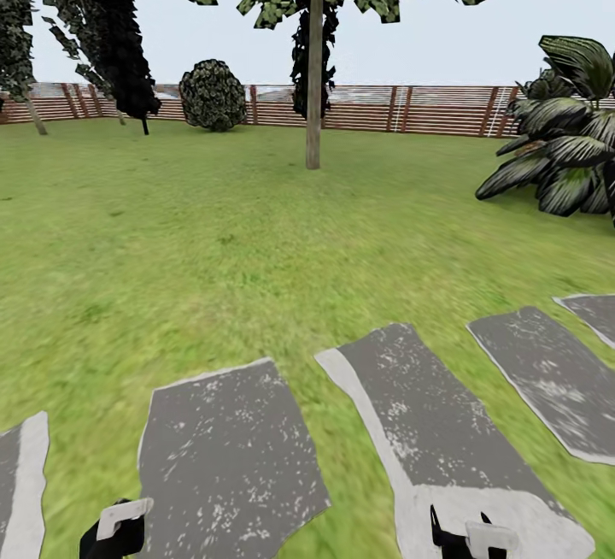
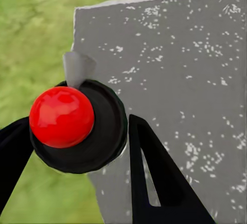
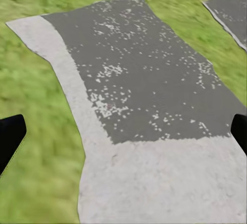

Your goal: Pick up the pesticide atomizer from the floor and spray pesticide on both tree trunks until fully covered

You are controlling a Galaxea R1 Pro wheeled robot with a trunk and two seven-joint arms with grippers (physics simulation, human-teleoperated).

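Two claws are seen at the lower edge of the head view. The left claw (image 2: 77, 147) is pinched on the atomizer (image 2: 64, 118), red top up, above a grey stone (image 2: 185, 59) and lawn (image 1: 171, 234). The right claw (image 3: 123, 131) is spread, nothing between its fingers, over another stone (image 3: 144, 80). One tree trunk (image 1: 313, 89) stands upright well ahead, before the fence (image 1: 427, 110).

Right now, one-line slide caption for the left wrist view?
Left gripper shut on the pesticide atomizer, red top showing, above a grey stepping stone.
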